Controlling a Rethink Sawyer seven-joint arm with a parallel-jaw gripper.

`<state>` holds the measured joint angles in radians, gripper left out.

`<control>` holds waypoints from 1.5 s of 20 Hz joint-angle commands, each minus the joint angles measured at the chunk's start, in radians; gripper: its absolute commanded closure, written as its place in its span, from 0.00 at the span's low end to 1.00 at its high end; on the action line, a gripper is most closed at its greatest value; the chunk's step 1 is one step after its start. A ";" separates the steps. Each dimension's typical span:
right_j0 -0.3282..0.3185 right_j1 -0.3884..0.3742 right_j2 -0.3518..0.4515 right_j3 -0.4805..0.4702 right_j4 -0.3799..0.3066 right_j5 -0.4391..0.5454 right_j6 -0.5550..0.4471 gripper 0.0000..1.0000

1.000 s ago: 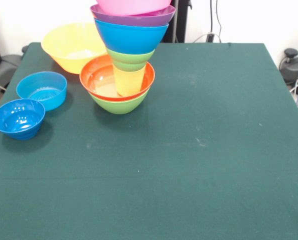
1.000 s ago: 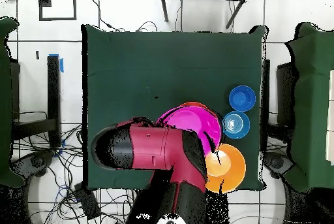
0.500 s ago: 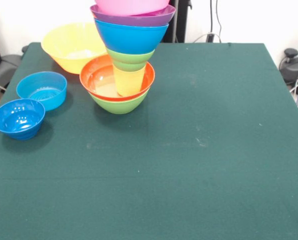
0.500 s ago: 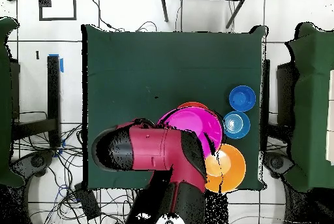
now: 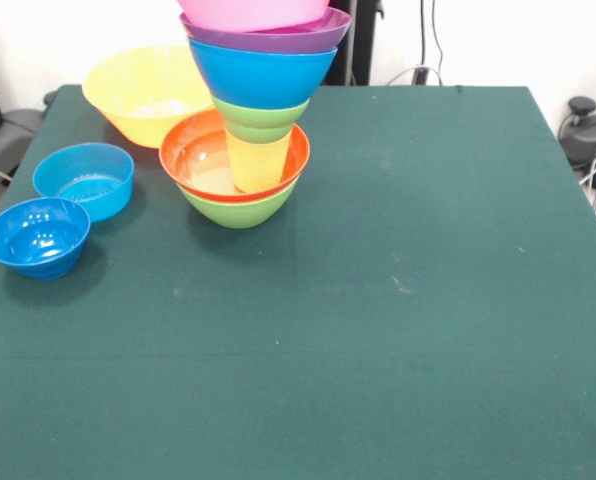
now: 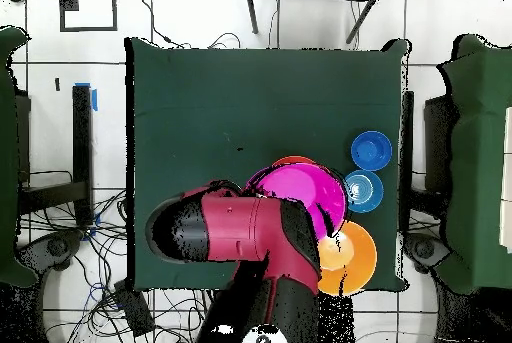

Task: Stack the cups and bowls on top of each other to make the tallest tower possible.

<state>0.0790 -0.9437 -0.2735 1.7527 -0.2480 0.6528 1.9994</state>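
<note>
Seven pieces form the tower [image 5: 253, 120] at the table's [image 5: 398, 330] back; we note its pink bowl [image 6: 305, 191] has shifted slightly, seemingly settling. Claw: commanded shut. Three bowls remain.

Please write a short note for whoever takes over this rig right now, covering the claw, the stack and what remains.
Claw: the arm reaches over the tower, its jaws commanded shut.
Tower, from the table up: green bowl, red-orange bowl, yellow cup, small green bowl, blue bowl, purple bowl, pink bowl on top.
Left on the table: large yellow bowl, light-blue bowl, dark blue bowl.
</note>
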 commanded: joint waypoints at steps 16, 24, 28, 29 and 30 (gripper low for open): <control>-0.069 0.007 0.169 0.052 -0.026 0.005 -0.061 0.00; -0.081 -0.001 0.184 0.062 -0.038 -0.003 -0.064 0.00; -0.076 -0.003 0.180 0.061 -0.062 -0.026 -0.054 0.00; -0.076 -0.004 0.180 0.063 -0.063 -0.029 -0.053 0.00; -0.073 -0.006 0.179 0.063 -0.066 -0.030 -0.051 0.00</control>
<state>0.0158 -0.9476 -0.1852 1.7617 -0.2557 0.6530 1.9994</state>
